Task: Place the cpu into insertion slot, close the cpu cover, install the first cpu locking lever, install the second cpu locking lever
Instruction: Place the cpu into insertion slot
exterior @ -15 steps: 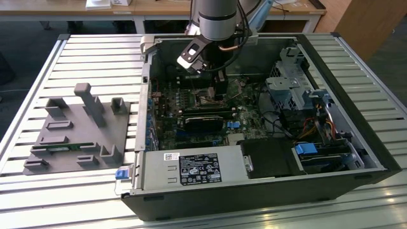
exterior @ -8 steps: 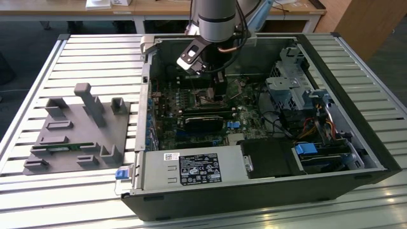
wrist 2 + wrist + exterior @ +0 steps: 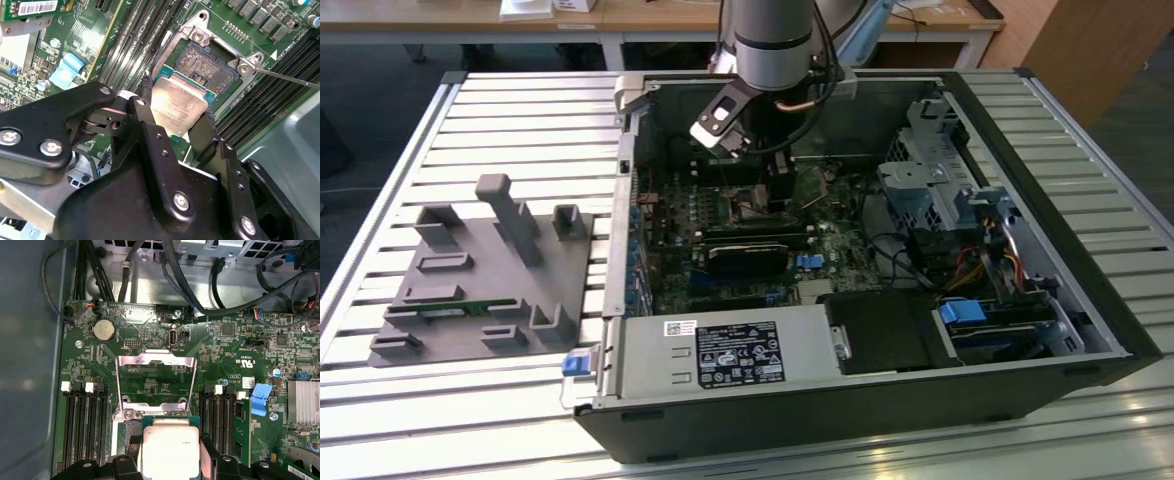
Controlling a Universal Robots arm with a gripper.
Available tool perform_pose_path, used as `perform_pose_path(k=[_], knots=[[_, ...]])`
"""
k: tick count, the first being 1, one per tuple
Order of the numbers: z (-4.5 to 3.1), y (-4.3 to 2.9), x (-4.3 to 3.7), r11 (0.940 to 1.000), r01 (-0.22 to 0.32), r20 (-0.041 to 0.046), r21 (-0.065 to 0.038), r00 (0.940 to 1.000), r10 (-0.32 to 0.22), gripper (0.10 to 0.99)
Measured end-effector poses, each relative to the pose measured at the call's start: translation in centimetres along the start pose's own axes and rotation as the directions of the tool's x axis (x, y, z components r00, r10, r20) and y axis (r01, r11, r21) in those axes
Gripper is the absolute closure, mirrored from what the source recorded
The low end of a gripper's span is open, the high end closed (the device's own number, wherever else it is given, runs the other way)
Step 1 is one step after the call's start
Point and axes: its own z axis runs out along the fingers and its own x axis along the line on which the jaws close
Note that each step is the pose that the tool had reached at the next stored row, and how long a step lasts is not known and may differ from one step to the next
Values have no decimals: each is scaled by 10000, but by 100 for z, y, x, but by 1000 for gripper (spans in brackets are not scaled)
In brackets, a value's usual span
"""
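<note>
Slatted table [image 3: 400,130] carries an open case [image 3: 1067,200]. In the exterior view, a grey fixture [image 3: 480,270] lies at 9 o'clock from it. The gripper [image 3: 176,102] clamps the cpu [image 3: 172,114] by two edges, just over the slot [image 3: 210,67]. The cover [image 3: 155,359] is swung open.

The cpu [image 3: 176,106], a small flat square chip with a dull silver-grey metal top and a thin green edge, is clamped level between the two black fingers of the hand [image 3: 177,104] and not yet seated. It hangs over one side of the insertion slot [image 3: 207,67], a dark square socket with a thin metal rim on the green board, its pin field bare. The cpu cover [image 3: 155,359], a thin silvery frame with a square window, stands swung open.
</note>
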Motion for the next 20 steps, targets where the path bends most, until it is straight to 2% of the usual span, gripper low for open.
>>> perform_pose_path(k=[7,11,16,20], knots=[[8,-1,1,10000,-1,-5,2,10000,1,545],[11,-2,2,10000,-10,-97,-2,10000,10,545],[26,-20,8,10000,-7,-97,1,10000,7,545],[44,-33,44,10000,-7,-99,-1,10000,7,545]])
